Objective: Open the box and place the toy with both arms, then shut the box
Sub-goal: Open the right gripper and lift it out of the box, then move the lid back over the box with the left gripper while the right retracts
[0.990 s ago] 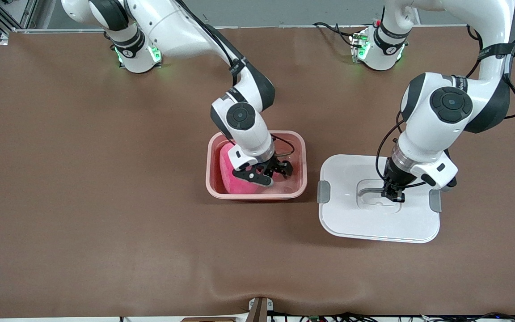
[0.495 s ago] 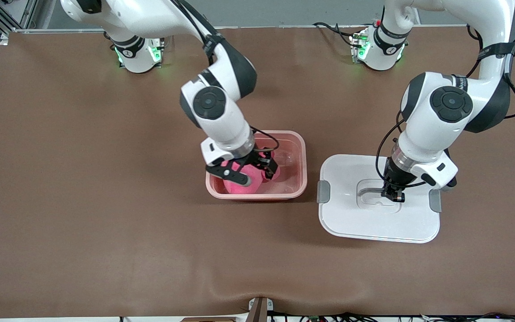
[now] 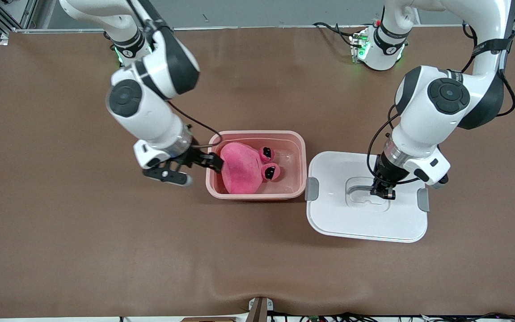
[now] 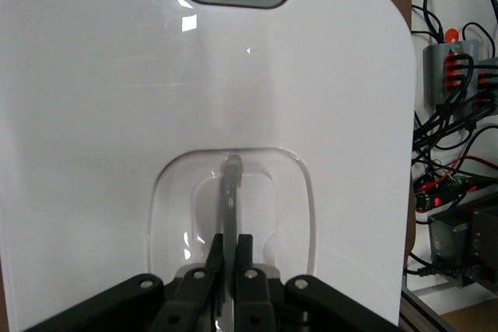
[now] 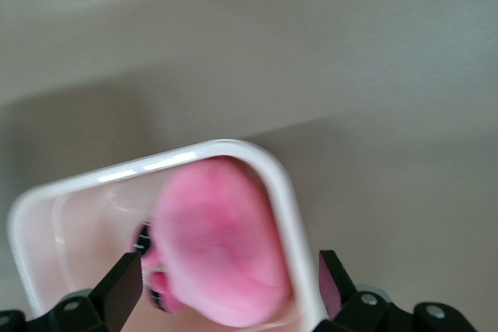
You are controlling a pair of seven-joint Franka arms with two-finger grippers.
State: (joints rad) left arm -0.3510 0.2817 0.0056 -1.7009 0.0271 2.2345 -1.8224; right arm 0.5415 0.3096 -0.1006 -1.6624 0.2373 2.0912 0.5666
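I see a brown table (image 3: 83,232) filling the front view, arm bases along its top edge, cables and grey floor past it.

Left arm (image 3: 436,107) holds up the lid (image 3: 365,223). Right arm (image 3: 150,103) is raised high by the box (image 3: 300,147), at the end of it toward the right arm's side.

Lid: white, rounded rectangle, held level well above the table just beside the box toward the left arm's end, not touching it that I can tell. Its long axis runs between the two arms' ends of the table, a grey clip on each short end (image 3: 312,188) (image 3: 423,199), and a recessed centre with a thin grey handle (image 4: 232,192).

Box: open, translucent pink, rounded rectangle, long axis the same way as the lid, about mid-table.

Toy (image 3: 242,170): hot pink plush blob inside the box, in the half toward the right arm's end, its top above the rim. Two bulging eyes with black marks (image 3: 267,154) (image 3: 271,171) point toward the left arm's end. The box floor next to the eyes is bare.

Left gripper (image 3: 382,192): in the lid's recess, fingers (image 4: 246,258) pinched together on the handle, clear in the left wrist view.

Right gripper (image 3: 193,167): over the box's rim and the table beside it, fingers (image 5: 124,289) spread apart, nothing between them. The right wrist view shows toy (image 5: 222,246) and box corner (image 5: 264,162) just past the tips.
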